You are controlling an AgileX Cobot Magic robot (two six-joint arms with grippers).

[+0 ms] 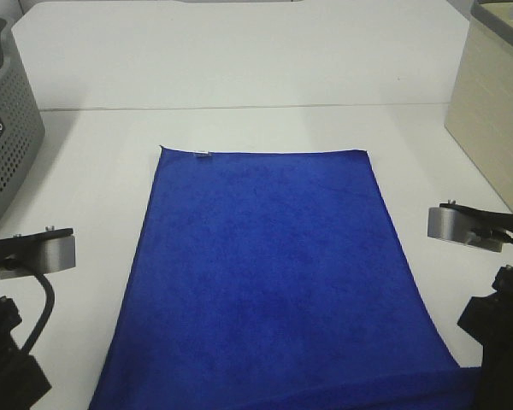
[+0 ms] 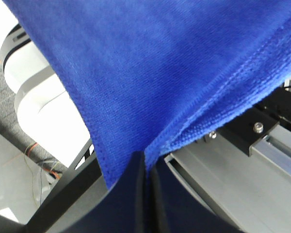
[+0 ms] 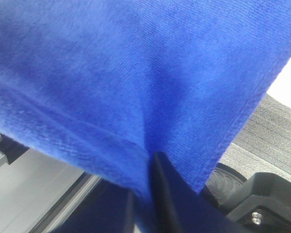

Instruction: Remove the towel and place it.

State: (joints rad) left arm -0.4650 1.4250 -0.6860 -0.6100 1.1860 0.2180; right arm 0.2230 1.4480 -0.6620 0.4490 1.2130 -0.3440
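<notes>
Exterior high view: the towel lies spread out flat in the middle of the white table; it is big and deep blue; its far edge runs straight across the table, and a small white tag sits at the far left corner; the near edge runs out of the bottom of the picture (so the grippers cannot be seen from up here). A grey basket full of little holes stands at the far left, well apart from the towel; a beige box stands at the far right, apart from it too. The two arms show at the near corners, one on each side of the towel.

In the left wrist view the left gripper is closed tight on the stitched edge of the towel; the cloth is pinched between the two dark fingers and spreads away from them. In the right wrist view the right gripper has the cloth between its fingers as well; the jaws are very close together with the towel caught in them, and the blue cloth fans out from that pinch.
</notes>
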